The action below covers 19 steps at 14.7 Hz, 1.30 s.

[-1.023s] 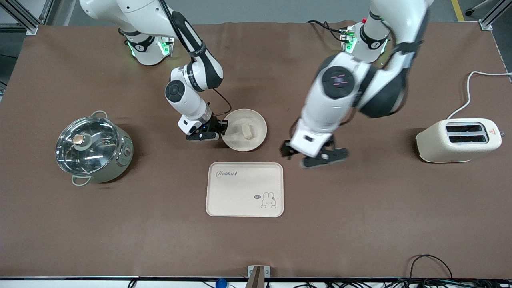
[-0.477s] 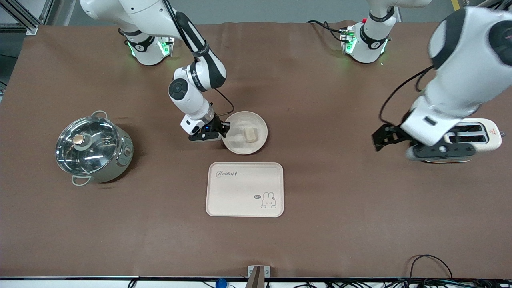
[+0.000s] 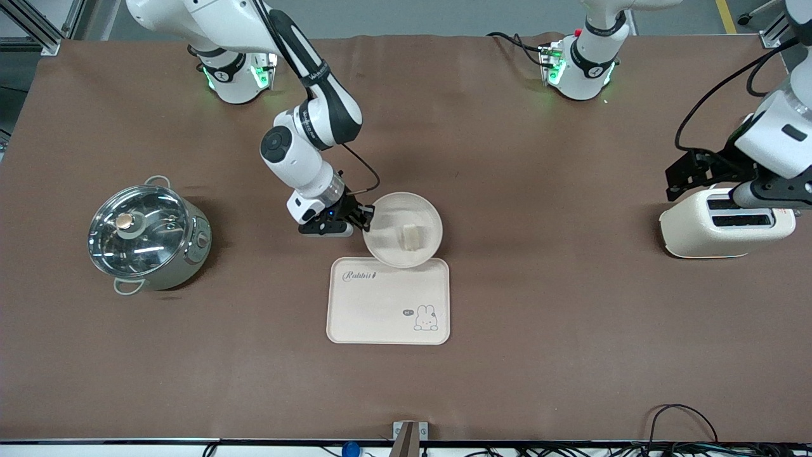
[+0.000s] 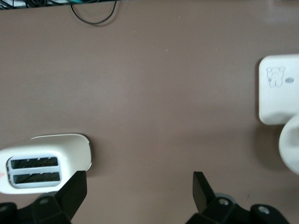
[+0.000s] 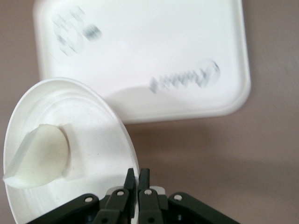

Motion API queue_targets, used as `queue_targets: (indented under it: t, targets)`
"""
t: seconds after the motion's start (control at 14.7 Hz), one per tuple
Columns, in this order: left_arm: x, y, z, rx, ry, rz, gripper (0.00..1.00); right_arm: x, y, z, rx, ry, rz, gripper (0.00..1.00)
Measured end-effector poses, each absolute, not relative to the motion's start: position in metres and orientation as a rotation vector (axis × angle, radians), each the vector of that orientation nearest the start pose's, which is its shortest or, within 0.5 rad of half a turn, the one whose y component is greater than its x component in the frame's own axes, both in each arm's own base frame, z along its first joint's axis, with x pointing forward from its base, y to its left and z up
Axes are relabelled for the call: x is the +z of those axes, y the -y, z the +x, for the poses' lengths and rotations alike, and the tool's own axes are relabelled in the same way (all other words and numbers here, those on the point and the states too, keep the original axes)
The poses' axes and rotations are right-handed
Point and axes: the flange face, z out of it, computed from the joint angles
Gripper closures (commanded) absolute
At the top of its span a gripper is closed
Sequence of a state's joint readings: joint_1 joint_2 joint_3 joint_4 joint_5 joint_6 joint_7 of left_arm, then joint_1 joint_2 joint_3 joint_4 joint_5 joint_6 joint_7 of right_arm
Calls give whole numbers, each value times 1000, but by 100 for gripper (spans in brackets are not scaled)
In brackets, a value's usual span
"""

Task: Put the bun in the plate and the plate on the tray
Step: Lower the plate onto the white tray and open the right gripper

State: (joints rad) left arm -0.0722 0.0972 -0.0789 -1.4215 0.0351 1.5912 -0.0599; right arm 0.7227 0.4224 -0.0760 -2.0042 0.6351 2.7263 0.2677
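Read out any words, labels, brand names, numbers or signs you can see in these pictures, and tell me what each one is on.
"Rabbit": script lettering on the tray, at the corner beside the plate that the right gripper holds.
Speech bubble by the rabbit drawing on the tray: too small to read.
Red triangle sign on the toaster: a mark only, no readable text.
Lettering on the black band of the right arm: too small to read.

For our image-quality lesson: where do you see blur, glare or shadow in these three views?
Front view: glare on the pot lid. Right wrist view: tray lettering is blurred, and the plate casts a shadow on it. Left wrist view: evenly lit, toaster sharp.
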Motion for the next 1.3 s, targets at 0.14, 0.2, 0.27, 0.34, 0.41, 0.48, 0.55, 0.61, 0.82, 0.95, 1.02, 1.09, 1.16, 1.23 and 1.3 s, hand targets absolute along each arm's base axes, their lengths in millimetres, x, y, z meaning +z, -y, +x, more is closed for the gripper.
queue_targets:
  t: [0.14, 0.2, 0.27, 0.34, 0.41, 0.48, 0.55, 0.61, 0.82, 0.95, 1.02, 1.09, 1.16, 1.23, 1.3]
  targets:
    - [646, 73, 574, -76, -177, -3111, 0, 295, -354, 551, -222, -273, -2675, 100]
    - [648, 70, 571, -61, -193, -3109, 0, 297, -344, 569, -235, -310, -2664, 100]
    - [651, 67, 568, -51, -206, -3107, 0, 293, -332, 587, -239, -350, -2658, 100]
    - [653, 65, 565, -45, -216, -3105, 0, 288, -320, 604, -230, -389, -2655, 100]
    - [657, 65, 562, -44, -221, -3104, 0, 283, -309, 620, -214, -430, -2650, 100]
    - [659, 64, 558, -43, -220, -3103, 0, 279, -299, 635, -201, -463, -2645, 100]
    - [660, 62, 554, -40, -214, -3103, 0, 275, -290, 648, -194, -486, -2639, 100]
    - [659, 58, 549, -33, -206, -3102, 0, 272, -283, 659, -190, -502, -2635, 100]
    - [654, 45, 535, -30, -187, -3097, 0, 250, -278, 678, -167, -522, -2638, 100]
    - [652, 46, 526, -33, -193, -3091, 0, 229, -280, 684, -155, -528, -2647, 100]
    - [651, 49, 523, -30, -201, -3089, 0, 219, -281, 686, -152, -524, -2657, 100]
    - [651, 52, 522, -30, -207, -3088, 0, 212, -282, 686, -147, -513, -2671, 100]
    - [651, 52, 523, -30, -209, -3088, 0, 205, -284, 684, -138, -500, -2686, 100]
    - [651, 52, 523, -29, -209, -3088, 0, 201, -289, 680, -126, -488, -2694, 100]
    - [650, 52, 523, -30, -207, -3088, 0, 198, -296, 675, -116, -474, -2700, 100]
